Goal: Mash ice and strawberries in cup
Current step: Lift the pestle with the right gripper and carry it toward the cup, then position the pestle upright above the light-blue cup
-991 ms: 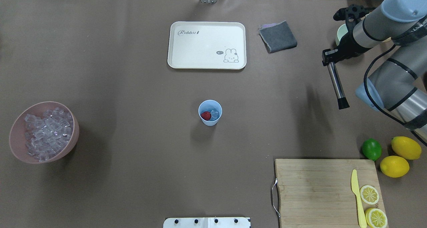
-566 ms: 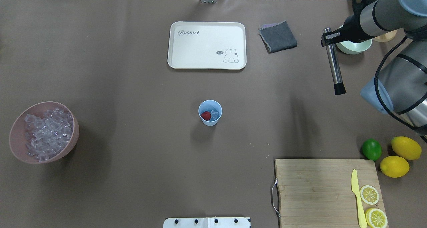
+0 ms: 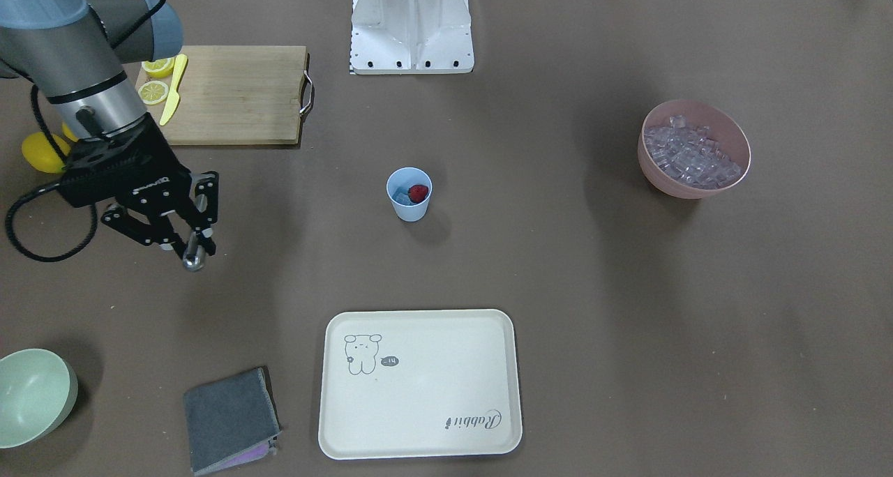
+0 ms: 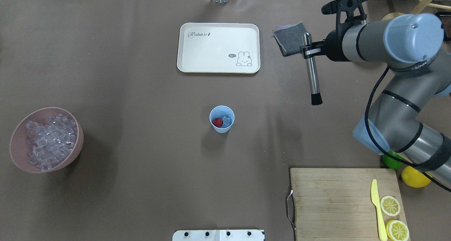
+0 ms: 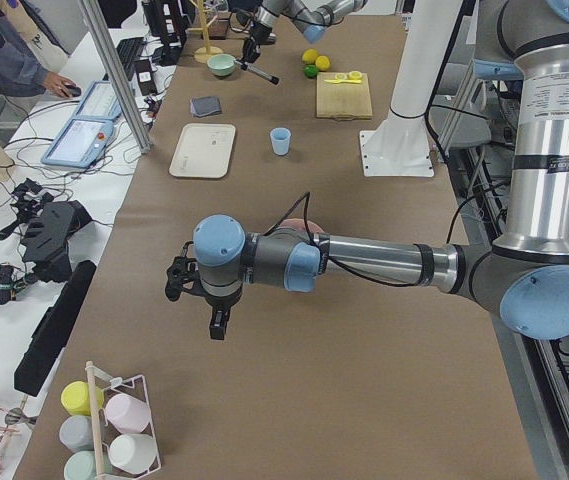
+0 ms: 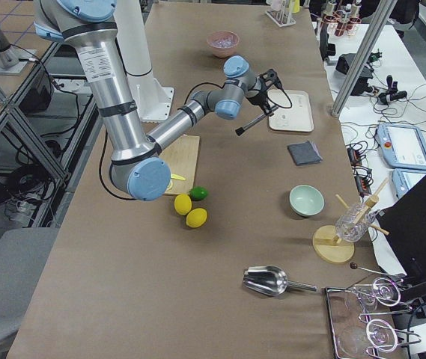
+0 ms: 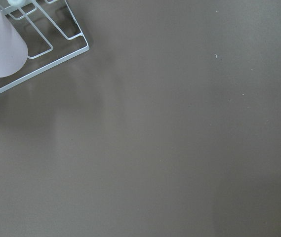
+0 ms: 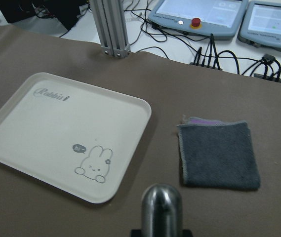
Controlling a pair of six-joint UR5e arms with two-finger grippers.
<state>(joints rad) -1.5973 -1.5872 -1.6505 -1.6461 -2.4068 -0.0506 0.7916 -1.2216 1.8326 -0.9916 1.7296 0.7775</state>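
One strawberry (image 4: 217, 122), two bowls (image 3: 31, 397), two lemons (image 6: 196, 218).

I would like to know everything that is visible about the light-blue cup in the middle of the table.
The cup is a small, plain light-blue tumbler, plastic by its look, handleless, narrowing toward its base. It stands upright on the brown table. Inside lie a red strawberry and clear ice, side by side. Nothing else touches it; the right tool, shut on a metal rod, is off to one side.
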